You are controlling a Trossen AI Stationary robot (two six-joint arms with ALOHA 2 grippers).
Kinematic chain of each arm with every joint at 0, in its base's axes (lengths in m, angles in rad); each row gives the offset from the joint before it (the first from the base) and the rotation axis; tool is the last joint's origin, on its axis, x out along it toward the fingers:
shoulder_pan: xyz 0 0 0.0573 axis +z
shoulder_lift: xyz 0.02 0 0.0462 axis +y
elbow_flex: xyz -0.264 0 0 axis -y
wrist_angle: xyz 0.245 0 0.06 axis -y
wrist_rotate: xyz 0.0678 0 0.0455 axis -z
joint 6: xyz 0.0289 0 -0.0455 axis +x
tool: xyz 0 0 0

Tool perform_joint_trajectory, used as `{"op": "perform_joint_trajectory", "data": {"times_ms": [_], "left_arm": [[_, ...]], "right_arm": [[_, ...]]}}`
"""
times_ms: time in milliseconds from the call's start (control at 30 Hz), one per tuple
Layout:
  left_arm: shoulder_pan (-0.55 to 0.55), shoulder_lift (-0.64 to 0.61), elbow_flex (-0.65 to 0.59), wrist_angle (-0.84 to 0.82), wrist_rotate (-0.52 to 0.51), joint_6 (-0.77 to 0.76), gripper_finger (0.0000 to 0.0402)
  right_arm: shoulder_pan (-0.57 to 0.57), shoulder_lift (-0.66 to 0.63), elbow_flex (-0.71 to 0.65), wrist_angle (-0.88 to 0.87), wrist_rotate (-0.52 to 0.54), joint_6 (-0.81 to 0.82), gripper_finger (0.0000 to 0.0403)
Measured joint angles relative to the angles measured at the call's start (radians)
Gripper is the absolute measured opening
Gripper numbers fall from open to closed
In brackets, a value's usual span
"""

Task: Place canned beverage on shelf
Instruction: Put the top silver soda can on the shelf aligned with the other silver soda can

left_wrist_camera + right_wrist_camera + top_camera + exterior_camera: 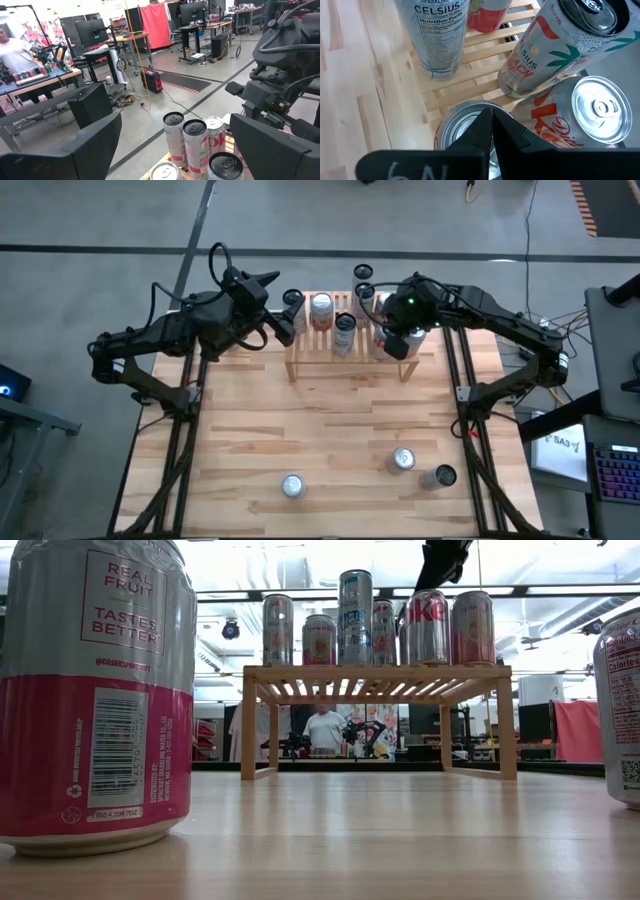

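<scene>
Near the table's front edge, your next can looks rigid but slick: grip mid-body, right gripper closed empty, left gripper open

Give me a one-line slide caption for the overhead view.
Both grippers hover at the can-laden shelf, left gripper open, right gripper shut, while three cans wait on the near tabletop.
</scene>
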Motion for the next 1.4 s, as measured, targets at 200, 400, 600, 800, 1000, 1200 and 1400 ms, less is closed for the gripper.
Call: {"op": "perform_joint_trajectory", "data": {"times_ms": [200, 400, 600, 800, 1000, 1200, 1400], "left_arm": [[0.000, 0.000, 0.000, 0.000, 0.000, 0.009, 0.0357], [0.000, 0.000, 0.000, 0.000, 0.000, 0.019, 0.0357], [0.000, 0.000, 0.000, 0.001, 0.000, 0.019, 0.0357], [0.000, 0.000, 0.000, 0.001, 0.000, 0.019, 0.0357], [0.000, 0.000, 0.000, 0.000, 0.000, 0.023, 0.0357], [0.000, 0.000, 0.000, 0.000, 0.000, 0.023, 0.0357], [0.000, 0.000, 0.000, 0.000, 0.000, 0.023, 0.0357]], "right_arm": [[0.000, 0.001, 0.023, 0.019, 0.023, 0.013, 0.0009], [-0.006, 0.000, 0.056, 0.038, 0.122, 0.034, 0.0009], [-0.087, 0.000, 0.061, 0.040, 0.193, 0.201, 0.0009], [-0.182, 0.002, 0.062, 0.041, 0.126, 0.397, 0.0009], [-0.215, 0.004, 0.062, 0.056, 0.071, 0.485, 0.0009], [-0.213, 0.004, 0.062, 0.069, 0.067, 0.496, 0.0009], [-0.213, 0.004, 0.061, 0.061, 0.067, 0.494, 0.0009]]}}
